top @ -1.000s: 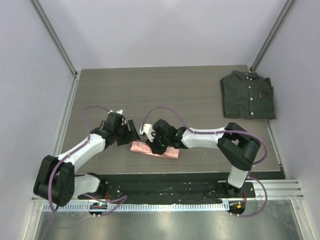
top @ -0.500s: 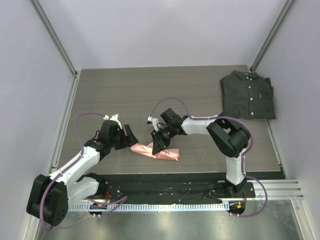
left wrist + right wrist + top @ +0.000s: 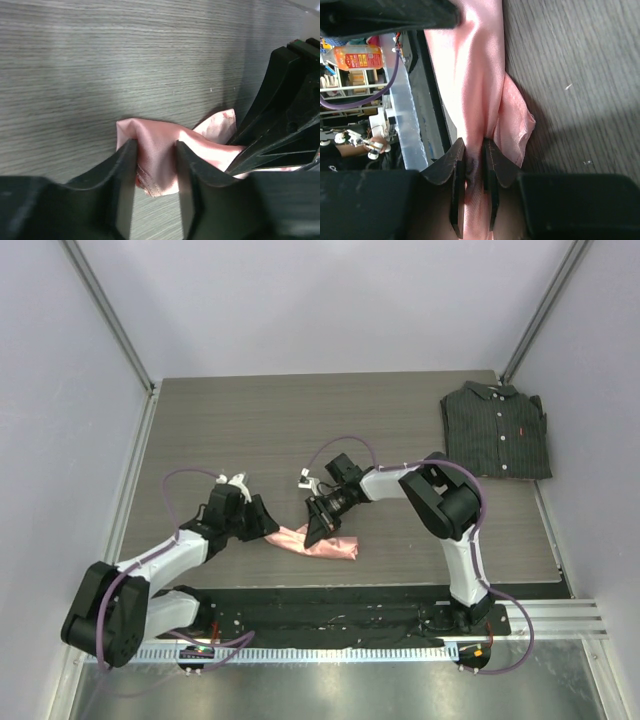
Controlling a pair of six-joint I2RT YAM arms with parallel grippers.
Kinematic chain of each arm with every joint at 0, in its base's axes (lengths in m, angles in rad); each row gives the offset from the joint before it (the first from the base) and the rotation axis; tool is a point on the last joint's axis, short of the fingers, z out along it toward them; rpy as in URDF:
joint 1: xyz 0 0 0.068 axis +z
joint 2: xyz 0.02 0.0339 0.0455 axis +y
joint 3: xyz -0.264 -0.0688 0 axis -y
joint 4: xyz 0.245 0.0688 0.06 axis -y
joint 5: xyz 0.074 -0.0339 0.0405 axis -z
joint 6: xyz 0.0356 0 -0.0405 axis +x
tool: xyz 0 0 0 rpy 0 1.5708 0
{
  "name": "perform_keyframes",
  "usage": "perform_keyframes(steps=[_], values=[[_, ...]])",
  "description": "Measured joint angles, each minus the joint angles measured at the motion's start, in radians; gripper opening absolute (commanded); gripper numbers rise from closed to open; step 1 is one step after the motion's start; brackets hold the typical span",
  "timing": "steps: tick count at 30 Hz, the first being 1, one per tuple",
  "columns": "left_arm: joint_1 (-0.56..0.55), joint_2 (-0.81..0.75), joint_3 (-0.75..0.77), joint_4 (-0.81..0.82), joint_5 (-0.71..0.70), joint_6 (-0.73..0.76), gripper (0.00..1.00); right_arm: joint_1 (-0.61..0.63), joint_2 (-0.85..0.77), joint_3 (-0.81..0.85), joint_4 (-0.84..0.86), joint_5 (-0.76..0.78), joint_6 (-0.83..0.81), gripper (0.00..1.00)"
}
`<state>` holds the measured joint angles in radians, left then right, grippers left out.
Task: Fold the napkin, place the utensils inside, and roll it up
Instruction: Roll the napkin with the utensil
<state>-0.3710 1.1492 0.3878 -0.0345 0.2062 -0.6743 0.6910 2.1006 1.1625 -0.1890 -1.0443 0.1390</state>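
The salmon-pink napkin (image 3: 325, 545) lies bunched and partly rolled near the table's front edge. My left gripper (image 3: 263, 525) is at its left end; in the left wrist view the gripper (image 3: 155, 150) has a fold of the napkin (image 3: 212, 135) between its closing jaws. My right gripper (image 3: 317, 530) is shut on the napkin's upper layer just right of that. In the right wrist view the gripper (image 3: 474, 148) grips a thin ridge of the satin napkin (image 3: 470, 65). The fork is hidden.
A dark pinstriped folded shirt (image 3: 497, 430) lies at the table's back right. The black base rail (image 3: 330, 615) runs along the front edge just below the napkin. The two grippers are close together over the cloth.
My left gripper is closing on the napkin's left end. My right gripper has turned in place and holds a fold.
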Motion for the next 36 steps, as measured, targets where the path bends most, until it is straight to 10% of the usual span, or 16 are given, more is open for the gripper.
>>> perform_keyframes(steps=[8,12,23,36], values=[[0.0,0.028,0.002,0.034,0.006,-0.002,0.0,0.0,-0.026,0.001,-0.016,0.003,0.024,0.59],[-0.001,0.05,0.036,-0.009,0.003,0.003,0.0,0.012,-0.111,0.0,-0.06,0.129,-0.002,0.69],[0.0,0.174,0.187,-0.177,-0.005,0.003,0.0,0.212,-0.446,-0.123,-0.018,0.749,-0.191,0.76],[0.0,0.23,0.248,-0.26,0.025,0.003,0.0,0.42,-0.383,-0.205,0.113,1.137,-0.358,0.74]])
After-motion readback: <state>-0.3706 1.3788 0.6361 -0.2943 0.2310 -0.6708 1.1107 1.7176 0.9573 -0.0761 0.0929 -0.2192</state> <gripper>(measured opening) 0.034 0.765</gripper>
